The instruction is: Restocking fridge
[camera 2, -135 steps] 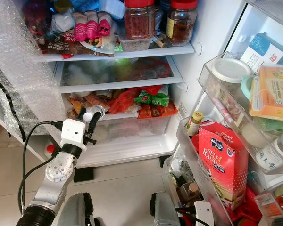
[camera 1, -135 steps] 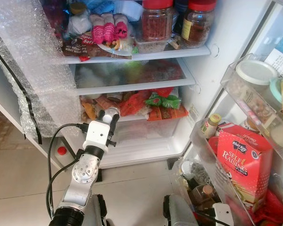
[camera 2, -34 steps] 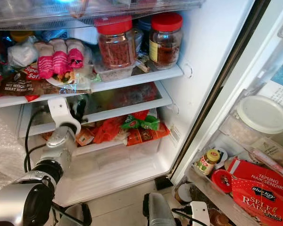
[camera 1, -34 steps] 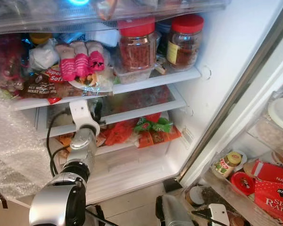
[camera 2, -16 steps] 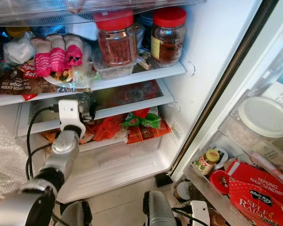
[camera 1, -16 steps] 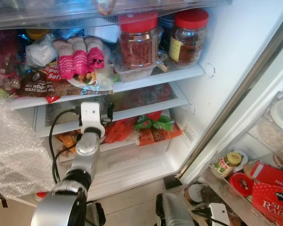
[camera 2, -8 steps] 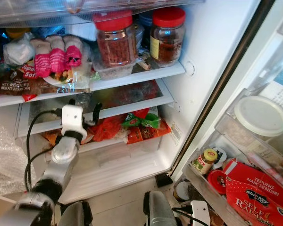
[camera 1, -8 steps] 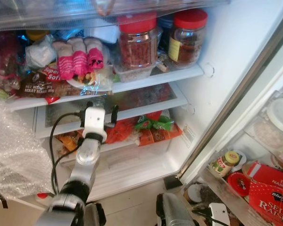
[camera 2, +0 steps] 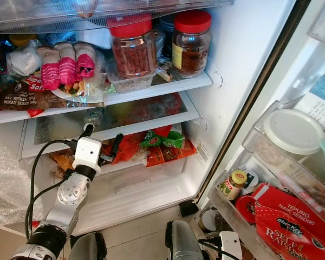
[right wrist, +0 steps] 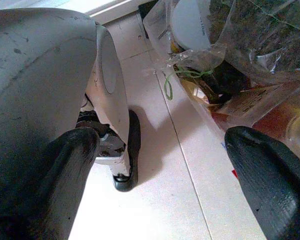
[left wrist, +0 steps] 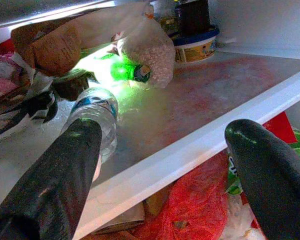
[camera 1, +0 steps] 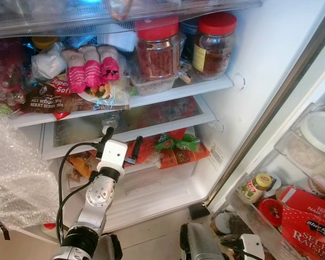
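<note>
The left gripper [camera 1: 121, 144] hangs at the front lip of the fridge's middle glass shelf [camera 1: 168, 120], its two black fingers spread wide with nothing between them. On that shelf, just past the lip at about 11 o'clock from the gripper, a clear water bottle [left wrist: 96, 112] lies on its side, its cap end pointing toward the fingers. Behind it, toward 12 o'clock, rest a green bottle [left wrist: 126, 71], a clear bag of pale grains [left wrist: 147, 50] and a small white tub [left wrist: 195, 44] with a dark jar on top.

Below the shelf lip, at 3 o'clock from the gripper, red and green snack packets [camera 1: 176, 146] crowd the drawer space. Directly above, the upper shelf carries two red-lidded jars [camera 1: 158, 47], pink-wrapped rolls [camera 1: 92, 67] and a brown bread bag [camera 1: 46, 98]. Bubble wrap [camera 1: 16, 168] drapes the fridge's edge at 9 o'clock.

The door bins at 4 o'clock hold a red flour box [camera 2: 298, 227] and a small yellow-capped jar [camera 2: 232, 184].

The right gripper [right wrist: 157, 175] hangs low over the tiled floor [right wrist: 155, 200], fingers wide apart and empty, beside a plastic bag of goods [right wrist: 230, 45].
</note>
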Robot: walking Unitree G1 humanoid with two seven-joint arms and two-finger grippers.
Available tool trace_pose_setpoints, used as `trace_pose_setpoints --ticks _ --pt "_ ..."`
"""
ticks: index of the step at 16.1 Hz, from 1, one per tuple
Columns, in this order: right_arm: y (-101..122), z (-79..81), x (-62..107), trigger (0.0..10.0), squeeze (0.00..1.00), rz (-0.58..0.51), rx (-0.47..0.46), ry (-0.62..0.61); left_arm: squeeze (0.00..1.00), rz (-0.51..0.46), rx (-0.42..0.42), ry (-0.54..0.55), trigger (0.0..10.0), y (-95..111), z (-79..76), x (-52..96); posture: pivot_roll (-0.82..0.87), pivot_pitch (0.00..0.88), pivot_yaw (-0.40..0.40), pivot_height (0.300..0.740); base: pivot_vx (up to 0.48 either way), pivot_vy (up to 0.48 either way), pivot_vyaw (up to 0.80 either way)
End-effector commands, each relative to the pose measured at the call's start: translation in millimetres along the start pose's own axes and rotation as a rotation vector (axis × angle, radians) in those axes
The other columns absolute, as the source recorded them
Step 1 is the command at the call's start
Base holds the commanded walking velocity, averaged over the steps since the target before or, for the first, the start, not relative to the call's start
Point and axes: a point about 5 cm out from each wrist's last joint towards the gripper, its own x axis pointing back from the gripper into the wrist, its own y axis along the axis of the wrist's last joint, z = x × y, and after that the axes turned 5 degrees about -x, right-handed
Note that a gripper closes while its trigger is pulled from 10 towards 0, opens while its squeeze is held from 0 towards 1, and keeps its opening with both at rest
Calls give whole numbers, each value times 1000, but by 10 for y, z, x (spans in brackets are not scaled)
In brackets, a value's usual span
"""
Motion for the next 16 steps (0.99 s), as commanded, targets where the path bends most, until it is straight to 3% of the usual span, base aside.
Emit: trace_pose_setpoints --ticks 1,3,7,16 --pt "-82 40 0 10000 0 24 -15 13 0 -5 -30 -47 10000 -3 -44 48 -203 75 -15 606 0 0 0" --pt "-80 28 3 10000 0 25 -15 11 0 41 2 6 10000 -77 7 235 -196 96 -23 606 0 0 0" --pt "-79 7 10 10000 0 26 -12 7 0 16 -37 -56 10000 -20 -62 334 -194 104 -27 606 0 0 0" --pt "-85 -5 14 10000 0 29 -11 3 0 43 -16 -35 10000 16 -64 397 -190 106 -28 606 0 0 0"
